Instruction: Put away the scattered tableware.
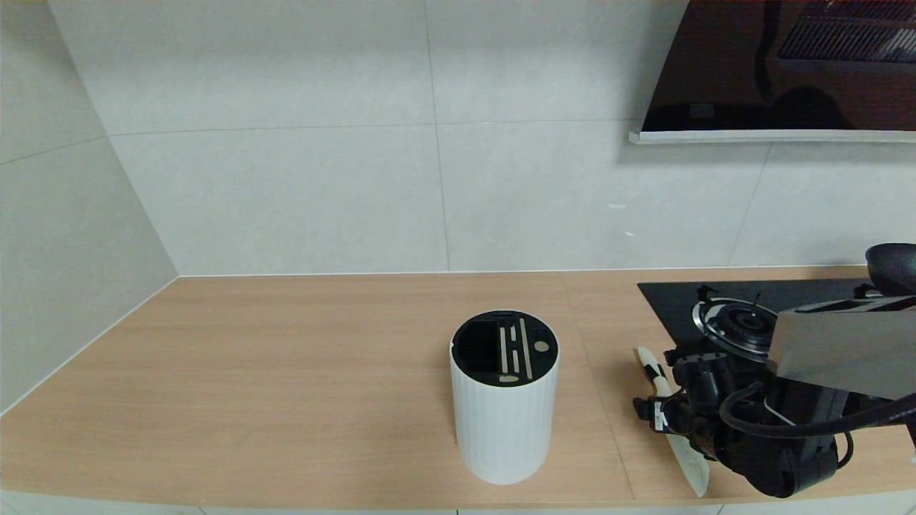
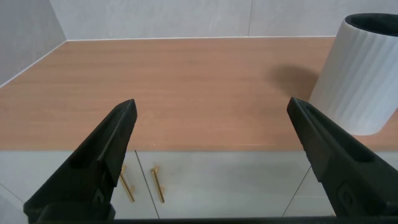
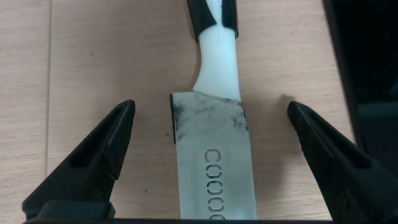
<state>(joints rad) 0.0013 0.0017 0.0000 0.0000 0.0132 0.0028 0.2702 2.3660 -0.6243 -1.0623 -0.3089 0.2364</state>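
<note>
A white knife (image 1: pixel 691 465) with a white and black handle lies flat on the wooden counter (image 1: pixel 286 372), just left of the stove. My right gripper (image 1: pixel 673 411) hovers low over its middle. In the right wrist view the knife (image 3: pixel 214 143) lies between the fingers of the right gripper (image 3: pixel 210 112), which stand open on either side of the blade without touching it. A white ribbed cutlery holder (image 1: pixel 504 415) with a black slotted top stands upright at the counter's middle. My left gripper (image 2: pixel 211 109) is open with nothing in it near the counter's front edge, with the holder (image 2: pixel 364 74) off to one side.
A black gas stove (image 1: pixel 737 322) with a burner takes up the counter's right end, under a dark range hood (image 1: pixel 780 71). Tiled walls close the back and left. Cabinet doors with gold handles (image 2: pixel 155 183) sit below the front edge.
</note>
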